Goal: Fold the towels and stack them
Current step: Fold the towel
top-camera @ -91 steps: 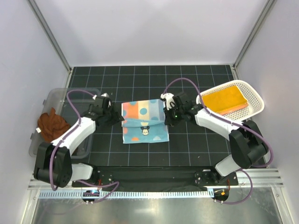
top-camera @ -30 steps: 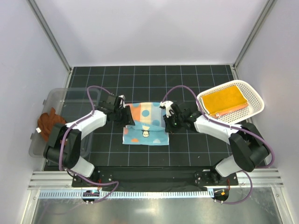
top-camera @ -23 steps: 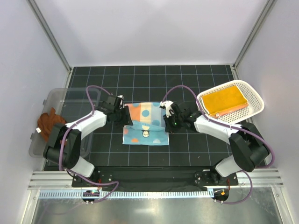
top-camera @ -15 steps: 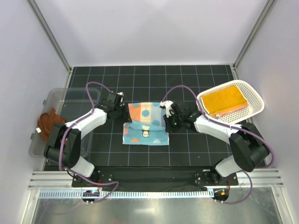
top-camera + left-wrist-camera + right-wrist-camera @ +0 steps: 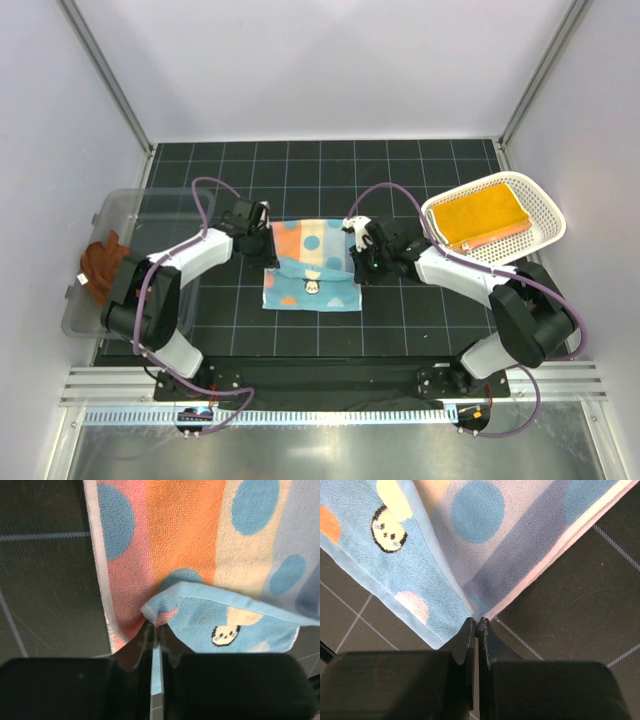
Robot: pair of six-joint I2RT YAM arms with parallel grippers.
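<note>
A polka-dot towel (image 5: 312,262), striped in orange, pink and light blue with a small cartoon face, lies part-folded at the middle of the black grid mat. My left gripper (image 5: 268,250) is shut on its left folded corner; in the left wrist view the tips (image 5: 154,630) pinch the blue flap of the towel (image 5: 200,540). My right gripper (image 5: 356,265) is shut on the right end of the fold, where the tips (image 5: 478,622) pinch the towel's (image 5: 470,510) edge. A folded yellow-orange towel (image 5: 487,215) lies in the basket. A rust-brown towel (image 5: 105,262) sits crumpled in the bin.
The white perforated basket (image 5: 548,220) stands at the right, just beyond the right arm. The clear plastic bin (image 5: 125,205) stands at the left edge of the mat. White walls enclose the far side and both sides.
My left gripper has slid in to the towel's left folded corner and shut on it. The right gripper and the right end of the towel's fold have moved down and a little to the front.
</note>
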